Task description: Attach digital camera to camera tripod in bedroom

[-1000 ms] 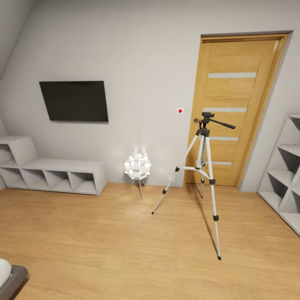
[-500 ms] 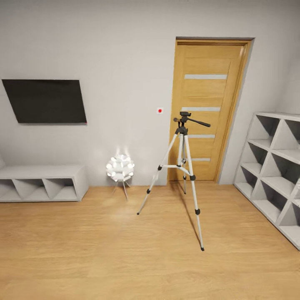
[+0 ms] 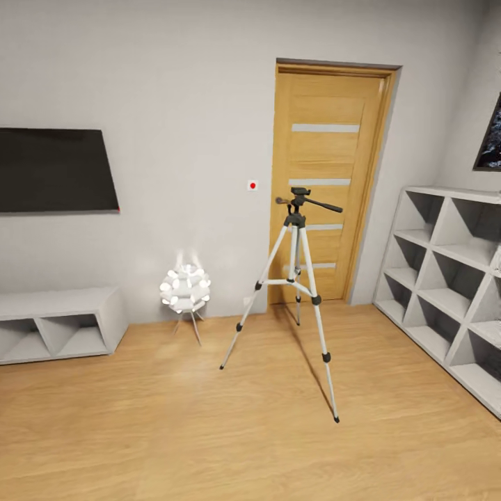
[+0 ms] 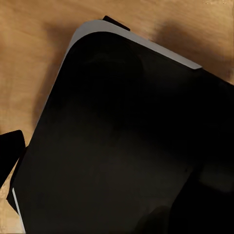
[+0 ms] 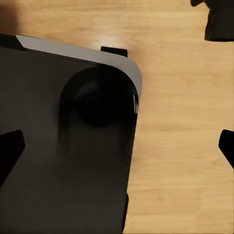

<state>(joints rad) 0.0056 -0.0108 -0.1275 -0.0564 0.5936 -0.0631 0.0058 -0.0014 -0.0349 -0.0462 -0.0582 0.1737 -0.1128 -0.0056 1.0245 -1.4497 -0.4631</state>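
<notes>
We're facing the tripod (image 3: 299, 278), standing at 12 o'clock before the door (image 3: 327, 174). It's looking light, top-heavy, tippy: we're planning to mount at the head, not legs. Tools' state: can't tell. Camera isn't located yet.

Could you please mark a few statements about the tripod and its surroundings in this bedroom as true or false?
1. The camera tripod stands on the wood floor in front of the wooden door. True.
2. A digital camera is already mounted on the tripod's head. False: the head is bare, with just its pan handle sticking out.
3. The white lamp glows beside the tripod, apart from it. True.
4. The tripod has toppled onto the floor. False: it stands upright on three spread legs.
5. White cube shelves stand along the wall to the right of the door. True.
</notes>
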